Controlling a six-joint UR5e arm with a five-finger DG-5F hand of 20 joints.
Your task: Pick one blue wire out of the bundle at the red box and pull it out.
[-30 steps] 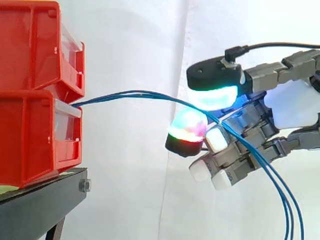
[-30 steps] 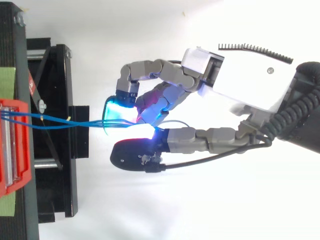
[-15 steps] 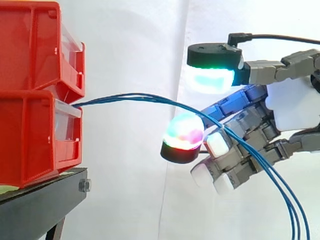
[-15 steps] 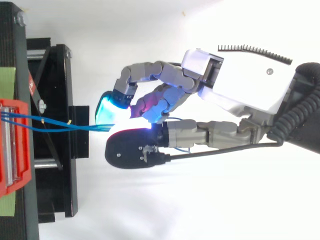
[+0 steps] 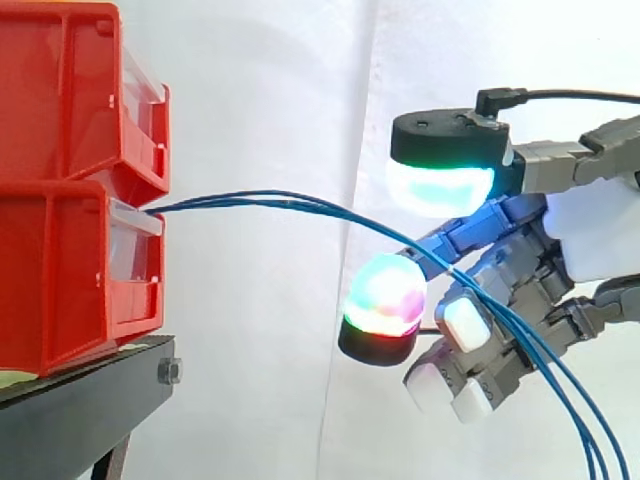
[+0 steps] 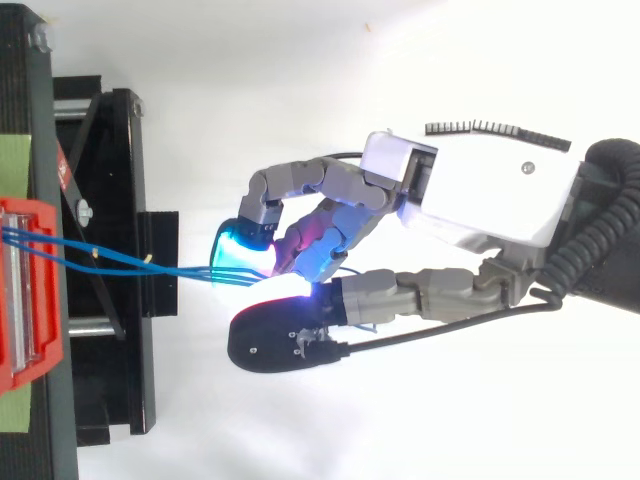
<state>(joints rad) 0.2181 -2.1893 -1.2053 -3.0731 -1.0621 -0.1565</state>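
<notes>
A bundle of thin blue wires (image 5: 280, 200) comes out of the front of the lower red box (image 5: 60, 280) and arcs right, then drops toward the lower right corner. My hand (image 5: 590, 230) reaches in from the right. The wires run through the wide gap between its green-cyan thumb pad (image 5: 440, 188) above and a multicoloured finger pad (image 5: 385, 300) below, and lie across the bent fingers without being pinched. From above, the wires (image 6: 120, 262) stretch from the red box (image 6: 25, 300) to the hand (image 6: 480, 190).
A second red bin (image 5: 70, 90) is stacked on the lower one. Both stand on a black stand (image 5: 80, 410) at the left, before a white curtain. Open space lies between the bins and the hand.
A second ago the thumb and finger pads were close together around the wires. They have spread apart, and the hand has shifted a little right and down. The wires still hang from the box.
</notes>
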